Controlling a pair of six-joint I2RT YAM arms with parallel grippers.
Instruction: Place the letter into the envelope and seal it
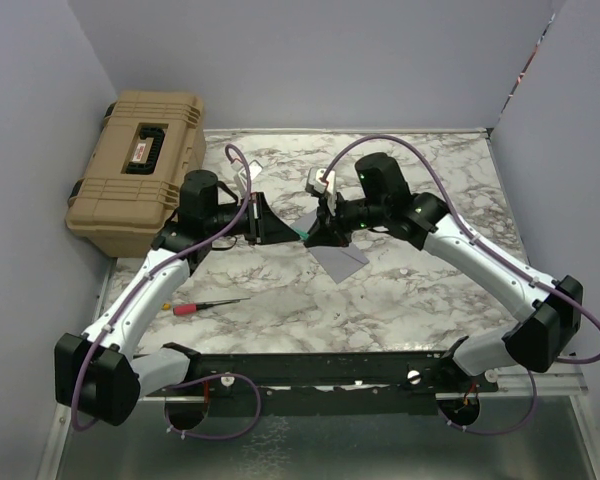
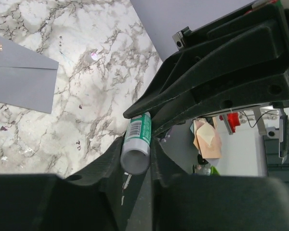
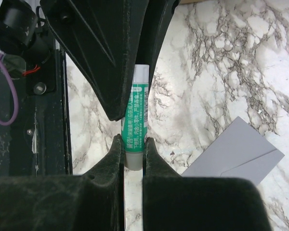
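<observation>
A marble table [image 1: 280, 320] stands between lilac walls [image 1: 330, 60]. Above its middle, the left gripper [image 2: 136, 155] and right gripper [image 3: 133, 149] both pinch one green glue stick [image 3: 136, 118]. The envelope [image 1: 340, 260] lies flat just under the right one.

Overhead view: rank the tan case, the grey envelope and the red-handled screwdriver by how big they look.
1. Tan hard case, by far the largest.
2. Grey envelope, only partly in view.
3. Red-handled screwdriver: about as long as the envelope's visible part, but far thinner.
</observation>
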